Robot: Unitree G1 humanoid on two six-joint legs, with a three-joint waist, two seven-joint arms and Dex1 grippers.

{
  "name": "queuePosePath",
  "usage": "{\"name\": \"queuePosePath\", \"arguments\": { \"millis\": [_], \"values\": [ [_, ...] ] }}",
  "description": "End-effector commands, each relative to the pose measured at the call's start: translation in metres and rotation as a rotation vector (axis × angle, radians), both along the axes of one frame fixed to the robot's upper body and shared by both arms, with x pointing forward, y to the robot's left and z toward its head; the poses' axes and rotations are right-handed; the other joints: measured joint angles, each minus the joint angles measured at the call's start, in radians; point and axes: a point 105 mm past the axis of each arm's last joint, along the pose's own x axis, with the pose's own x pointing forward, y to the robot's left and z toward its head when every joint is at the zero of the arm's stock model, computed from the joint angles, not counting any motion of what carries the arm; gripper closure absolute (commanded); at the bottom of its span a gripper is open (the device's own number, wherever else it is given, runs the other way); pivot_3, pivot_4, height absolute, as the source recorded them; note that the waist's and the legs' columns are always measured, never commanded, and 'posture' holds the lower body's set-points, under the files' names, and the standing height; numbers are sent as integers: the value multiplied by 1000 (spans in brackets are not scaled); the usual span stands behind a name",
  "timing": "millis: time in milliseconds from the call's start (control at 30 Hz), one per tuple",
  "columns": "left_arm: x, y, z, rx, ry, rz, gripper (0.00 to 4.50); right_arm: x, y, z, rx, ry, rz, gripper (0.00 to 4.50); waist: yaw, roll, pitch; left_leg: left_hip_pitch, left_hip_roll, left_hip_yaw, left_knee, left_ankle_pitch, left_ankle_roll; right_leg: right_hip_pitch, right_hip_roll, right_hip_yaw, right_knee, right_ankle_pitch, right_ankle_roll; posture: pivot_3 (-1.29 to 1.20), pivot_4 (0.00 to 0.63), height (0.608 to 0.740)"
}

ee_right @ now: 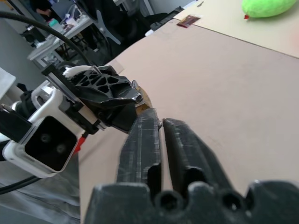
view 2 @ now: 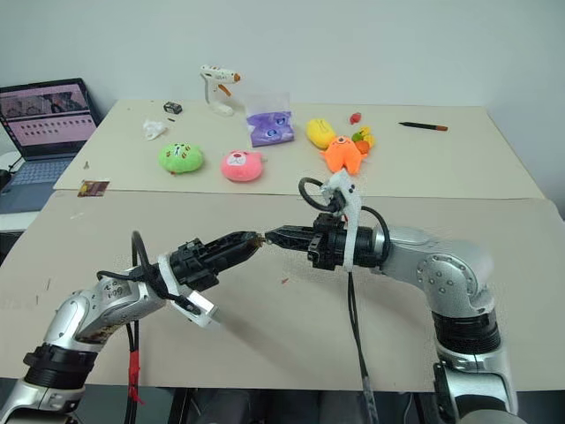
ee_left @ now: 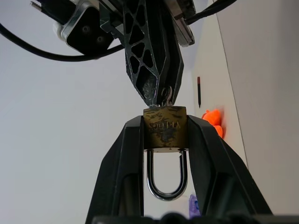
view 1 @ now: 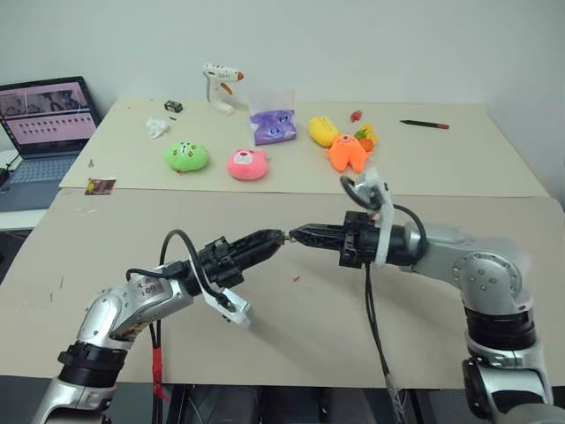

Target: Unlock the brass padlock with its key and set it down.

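The brass padlock (ee_left: 166, 128) is clamped by its body between the fingers of my left gripper (view 1: 275, 237), its silvery shackle (ee_left: 167, 179) pointing back toward that wrist. My right gripper (view 1: 293, 234) meets it tip to tip above the near table (view 1: 353, 327). Its fingers stand almost together, pinching the small silvery key (ee_left: 167, 96) right at the padlock's keyhole end. I cannot tell how far the key sits in the lock. Both grippers hang in mid-air, roughly level.
On the far table lie a green plush (view 1: 186, 156), a pink plush (view 1: 247, 164), yellow and orange plush toys (view 1: 348, 150), a purple bag (view 1: 272, 125), a glue gun (view 1: 218, 86) and a pen (view 1: 425, 124). A laptop (view 1: 48, 124) stands at the left. A red speck (view 1: 297, 279) lies below the grippers.
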Motion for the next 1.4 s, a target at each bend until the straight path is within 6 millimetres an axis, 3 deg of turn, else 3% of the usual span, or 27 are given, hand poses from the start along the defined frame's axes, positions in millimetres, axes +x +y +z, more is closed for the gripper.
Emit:
{"name": "queuePosePath", "arguments": {
  "millis": [33, 467, 733, 1167, 1400],
  "values": [
    [-5, -5, 17, -97, 34, -52, 3704, -8, -1, 1, -36, -58, 44, 2334, 0, 0, 0, 0, 0, 0, 0, 0, 0, 0, 0, 0, 0, 0, 0, 0, 150, 740],
    [8, -2, 6, -101, 175, -72, 3704, -1, -13, 9, -12, -83, 5, 2334, 1, 0, 0, 0, 0, 0, 0, 0, -1, 0, 0, 0, 0, 0, 0, 0, 150, 740],
    [14, -1, 3, -102, 179, -62, 3704, -8, -5, 5, 8, -45, 35, 2334, 1, 0, 0, 0, 0, 0, 0, 1, -1, 0, 0, 0, 0, 0, -1, 0, 150, 740],
    [15, 1, 3, -102, 173, -53, 3704, 6, 7, -7, -8, -40, 25, 2334, 0, 0, 0, 0, 0, 1, 0, 1, -2, 0, 0, 1, 0, 0, -1, 0, 150, 740],
    [15, 1, 1, -103, 174, -54, 3704, 16, 10, -3, -11, -67, 20, 2334, -1, 0, 0, 0, 0, 1, 0, 1, -2, 0, 0, 1, 0, 0, -1, 0, 150, 740]
  ]
}}
